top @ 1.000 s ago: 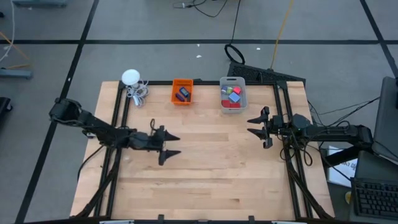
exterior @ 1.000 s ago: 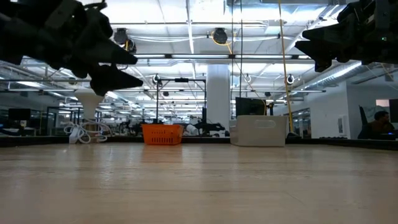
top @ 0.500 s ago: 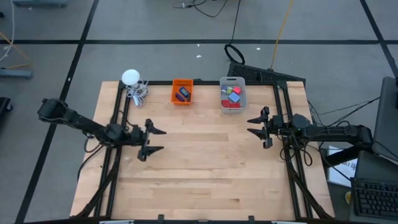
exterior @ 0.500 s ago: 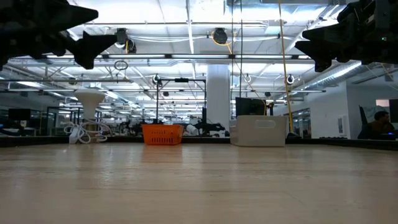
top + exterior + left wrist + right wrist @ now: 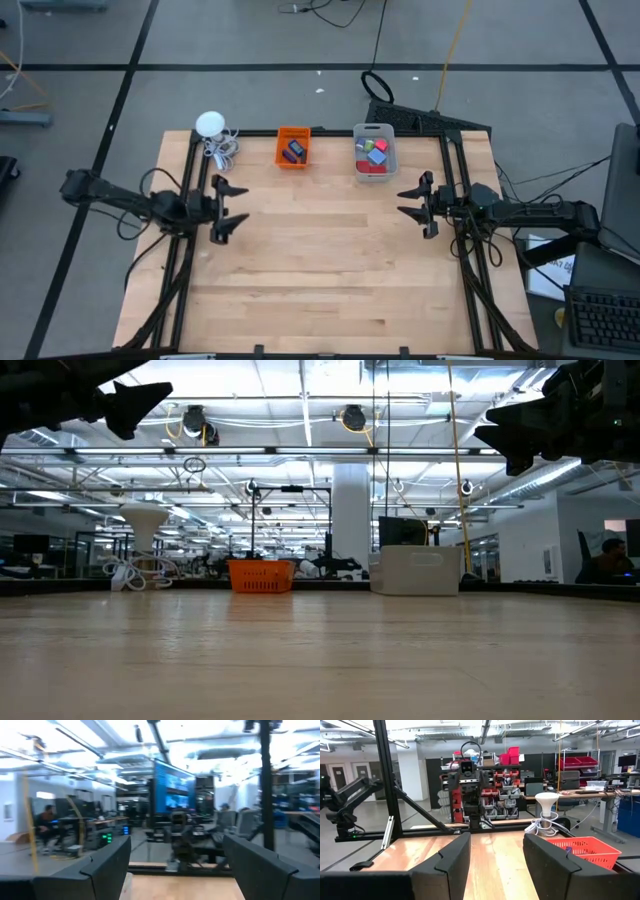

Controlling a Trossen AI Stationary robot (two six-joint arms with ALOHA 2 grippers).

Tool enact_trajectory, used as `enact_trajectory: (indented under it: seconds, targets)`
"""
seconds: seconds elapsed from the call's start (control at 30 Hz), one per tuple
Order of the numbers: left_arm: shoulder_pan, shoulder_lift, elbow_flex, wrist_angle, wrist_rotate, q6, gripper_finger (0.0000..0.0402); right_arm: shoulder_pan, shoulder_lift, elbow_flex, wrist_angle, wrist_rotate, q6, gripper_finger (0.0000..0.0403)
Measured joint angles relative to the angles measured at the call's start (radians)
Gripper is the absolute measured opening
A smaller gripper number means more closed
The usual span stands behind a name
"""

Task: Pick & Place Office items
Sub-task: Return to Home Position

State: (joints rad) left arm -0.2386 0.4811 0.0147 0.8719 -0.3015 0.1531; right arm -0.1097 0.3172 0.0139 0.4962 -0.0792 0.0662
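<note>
Office items [image 5: 373, 153] lie in two bins at the far edge of the table [image 5: 330, 280]: red, blue, pink and green bits in the clear grey bin [image 5: 356, 150], dark and blue pieces [image 5: 293, 151] in the orange bin [image 5: 280, 148] beside it. Since a second ago I see the left gripper [image 5: 246, 204] pulled back from mid-table toward the left edge; the right gripper [image 5: 399, 202] has not shifted. Both hang with jaws open, the left wide, the right only partly, holding nothing. My low view gives only the bins' walls; the high view shows their contents.
</note>
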Motion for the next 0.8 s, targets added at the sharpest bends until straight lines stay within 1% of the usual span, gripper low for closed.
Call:
enact_trajectory:
  seconds: [0.07, 0.17, 0.4, 0.53, 0.7, 0.8]
  targets:
    - [0.0, -0.042, 0.0, -0.029, -0.028, -0.001, 0.0312, 0.0, 0.0, 0.0, 0.0, 0.0, 0.0, 0.0171]
    - [0.0, -0.101, 0.0, -0.058, -0.039, -0.001, 0.0315, 0.0, 0.0, 0.0, 0.0, 0.0, 0.0, 0.0171]
    - [0.0, -0.224, 0.0, -0.14, -0.039, -0.003, 0.0328, 0.0, 0.0, 0.0, 0.0, 0.0, 0.0, 0.0171]
    - [0.0, -0.291, 0.0, -0.218, -0.015, -0.032, 0.0324, 0.0, 0.0, 0.0, 0.0, 0.0, 0.0, 0.0171]
    - [0.0, -0.397, 0.031, -0.386, 0.007, -0.055, 0.0313, 0.0, 0.0, 0.0, 0.0, 0.0, 0.0, 0.0171]
    - [0.0, -0.459, 0.069, -0.539, 0.008, -0.072, 0.031, 0.0, 0.0, 0.0, 0.0, 0.0, 0.0, 0.0171]
